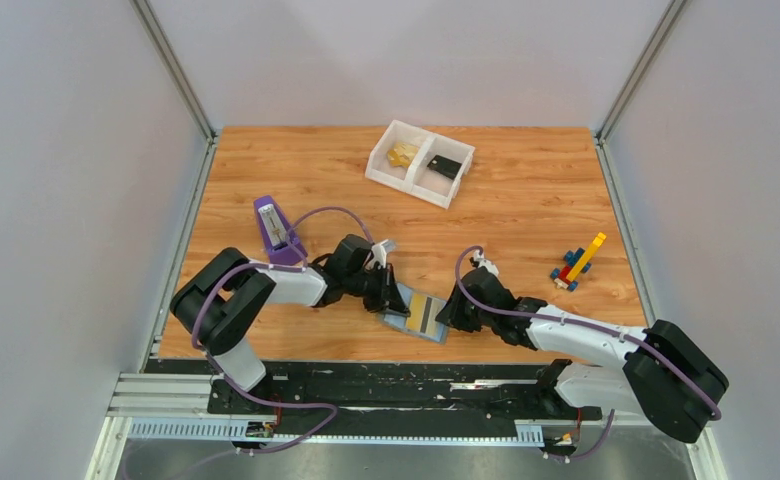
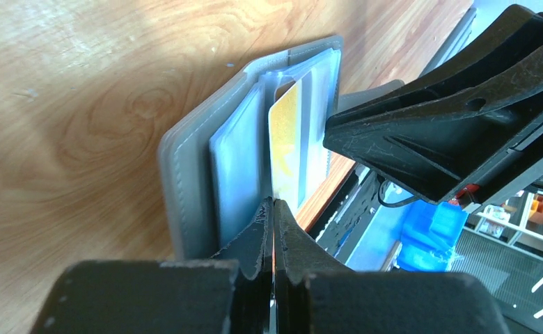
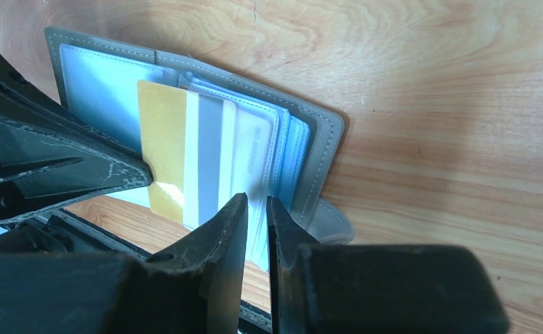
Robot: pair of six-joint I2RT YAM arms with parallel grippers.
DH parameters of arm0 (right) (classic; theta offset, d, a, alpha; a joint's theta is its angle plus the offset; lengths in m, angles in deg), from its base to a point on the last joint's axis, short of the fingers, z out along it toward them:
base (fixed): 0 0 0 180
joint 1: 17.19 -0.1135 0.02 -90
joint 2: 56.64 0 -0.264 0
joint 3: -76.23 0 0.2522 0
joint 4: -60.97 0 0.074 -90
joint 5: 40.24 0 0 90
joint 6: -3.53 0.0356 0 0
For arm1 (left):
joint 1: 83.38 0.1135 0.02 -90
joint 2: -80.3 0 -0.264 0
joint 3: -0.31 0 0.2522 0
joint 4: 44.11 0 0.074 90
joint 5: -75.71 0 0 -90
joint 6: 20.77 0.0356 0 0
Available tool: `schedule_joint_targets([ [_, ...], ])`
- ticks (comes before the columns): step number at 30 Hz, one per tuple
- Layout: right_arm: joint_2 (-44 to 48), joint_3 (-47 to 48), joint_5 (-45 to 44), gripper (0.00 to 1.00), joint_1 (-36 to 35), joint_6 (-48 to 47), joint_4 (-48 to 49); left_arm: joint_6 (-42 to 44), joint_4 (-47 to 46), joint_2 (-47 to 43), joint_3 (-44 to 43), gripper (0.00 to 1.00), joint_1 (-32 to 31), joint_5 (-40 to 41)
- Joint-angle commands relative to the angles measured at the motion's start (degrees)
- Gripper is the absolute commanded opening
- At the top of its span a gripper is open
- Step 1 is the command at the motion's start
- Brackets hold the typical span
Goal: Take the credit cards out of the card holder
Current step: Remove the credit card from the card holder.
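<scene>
**Gold card pinched at the open wallet**

The left gripper (image 2: 273, 207) is closed tight on the edge of a gold-yellow credit card (image 2: 286, 139). The card sticks partly out of the clear sleeves of the open grey card holder (image 2: 185, 160). The right gripper (image 3: 257, 209), its jaws narrow, pinches a clear sleeve at the holder's other side. The holder lies on the wooden table (image 1: 526, 210), near the arm bases. The card looks mid-extraction. The next move likely calls for a straight pull along the sleeve while the holder is kept steady. Faint print on the card's back is unreadable.
</scene>
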Motion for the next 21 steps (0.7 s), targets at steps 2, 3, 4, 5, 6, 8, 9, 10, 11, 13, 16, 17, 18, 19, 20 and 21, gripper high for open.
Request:
schedule_joint_targets([
  [2, -1.03, -1.44, -3.06, 0.18, 0.8, -1.99, -3.34, 1.7, 1.35, -2.95, 0.56, 0.0, 1.65, 0.13],
  [3, -0.98, -1.45, -3.01, 0.18, 0.85, -2.03, -3.35, 1.9, 1.73, -2.9, 0.45, 0.0, 1.76, 0.04],
  [4, -0.94, -1.37, -3.02, 0.18, 0.88, -2.09, -3.36, 1.99, 2.41, -2.87, 0.42, 0.0, 2.01, 0.01],
  [5, -0.94, -1.35, -3.02, 0.18, 0.93, -2.16, -3.34, 2.08, 2.74, -2.96, 0.39, 0.0, 2.16, -0.1],
  [6, -0.87, -1.4, -3.02, 0.18, 0.97, -2.2, -3.34, 2.17, 3.52, -3.33, 0.43, 0.0, 2.35, -0.06],
  [8, -0.85, -1.26, -2.93, 0.18, 1.11, -2.23, -3.43, 2.47, 5.2, -4.5, 0.49, 0.0, 2.65, 0.31],
  [9, -0.85, -1.3, -2.92, 0.18, 1.19, -2.21, -3.43, 3.08, 6.03, -5.09, 0.39, 0.0, 2.74, 1.09],
  [10, -0.84, -1.26, -2.84, 0.18, 1.16, -2.24, -3.43, 3.46, 8.06, -6.34, 0.26, 0.0, 2.85, 2.32],
  [11, -0.85, -1.07, -2.83, 0.18, 1.15, -2.4, -3.43, 4.21, 9.08, -6.98, 0.02, 0.0, 2.93, 2.95],
  [13, -0.85, -0.34, -2.71, 0.18, 1.15, -3.29, -3.6, 4.6, 11.33, -9.11, -0.16, 0.0, 2.99, 4.63],
  [16, -0.42, 1.92, -2.35, 0.19, 1.15, -5.7, -4.5, 4.49, 13.94, -12.52, -0.82, 0.0, 3.0, 6.59],
  [17, -0.03, 2.78, -2.15, 0.19, 1.18, -6.38, -4.75, 4.44, 14.93, -13.83, -1.17, 0.0, 2.96, 6.71],
  [18, 0.41, 3.58, -2.13, 0.19, 1.16, -7.65, -5.12, 4.45, 16.1, -14.37, -1.31, 0.0, 2.99, 6.96],
  [19, 1.02, 4.47, -2.09, 0.19, 1.15, -8.64, -5.33, 4.5, 16.71, -15.41, -1.69, 0.0, 3.0, 7.07],
  [20, 1.65, 5.09, -2.04, 0.2, 1.15, -9.65, -5.42, 4.61, 17.93, -15.9, -2.11, 0.0, 2.94, 7.49],
  [21, 2.35, 5.8, -2.1, 0.2, 1.15, -10.62, -5.57, 4.8, 19.03, -16.78, -2.31, 0.0, 2.96, 7.69],
])
